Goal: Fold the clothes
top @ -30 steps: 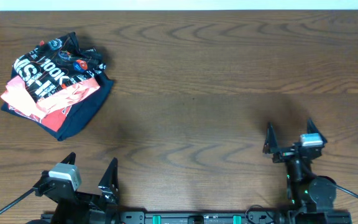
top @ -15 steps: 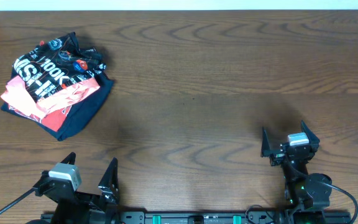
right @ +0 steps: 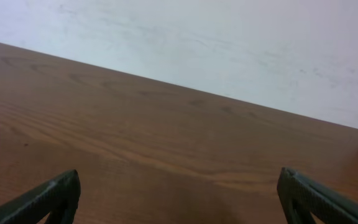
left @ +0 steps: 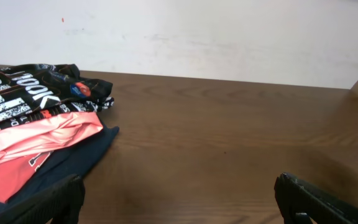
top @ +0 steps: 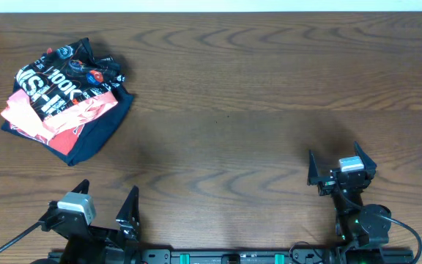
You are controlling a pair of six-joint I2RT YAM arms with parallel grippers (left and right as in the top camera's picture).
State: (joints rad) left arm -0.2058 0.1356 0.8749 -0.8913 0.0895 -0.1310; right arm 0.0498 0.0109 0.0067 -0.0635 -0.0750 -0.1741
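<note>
The black jersey sits folded atop the pile at far left, so the left gripper and right gripper, both spread wide and empty at the near edge, should likely park well clear of it.

Dark brown wooden table, grain running in long swirls across its width, and there is one heap on it, up in the far left corner. At the bottom, a navy garment lies flat on the wood, one corner pointing toward the near edge. A salmon-pink garment and a red garment sit on that. The black jersey tops the heap, its far edge spilling onto the wood.
</note>
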